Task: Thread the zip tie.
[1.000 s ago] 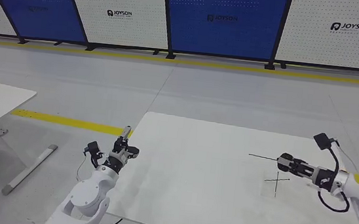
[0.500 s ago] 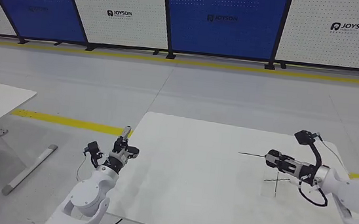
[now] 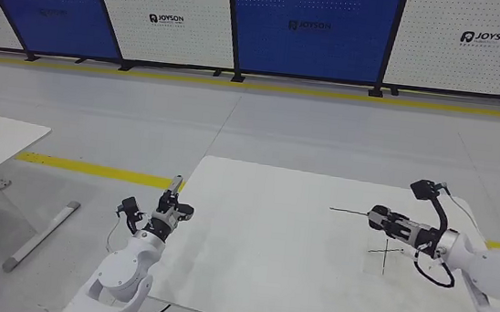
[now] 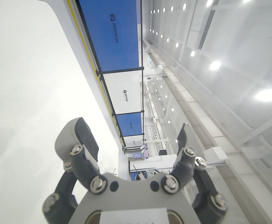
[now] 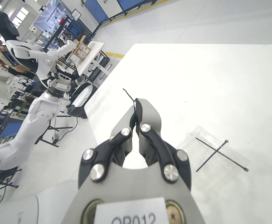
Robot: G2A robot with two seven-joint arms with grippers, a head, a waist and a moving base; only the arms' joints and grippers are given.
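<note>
The zip tie [image 3: 350, 211] is a thin black line held above the bench [image 3: 268, 250], pinched at one end by the right end effector [image 3: 374, 215], whose pads are clenched on it. In the top view its long axis runs nearly level across the bench, with the free end pointing away from the right end effector toward the left arm's side. From the right wrist, the gripped stretch is hidden between the pads and only a short, kinked length sticks out past the fingertips. Which end carries the head is too fine to tell.

Near the right arm, well apart from the held tie, a crossed pair of ties [image 5: 216, 151] lies flat on a clear sheet [image 5: 192, 135] on the bench; the sheet's edges are faint and hard to trace.

The left end effector [image 4: 136, 135] sits at the bench's opposite edge, released, its fingers spread wide with nothing between them, pointing upward
</note>
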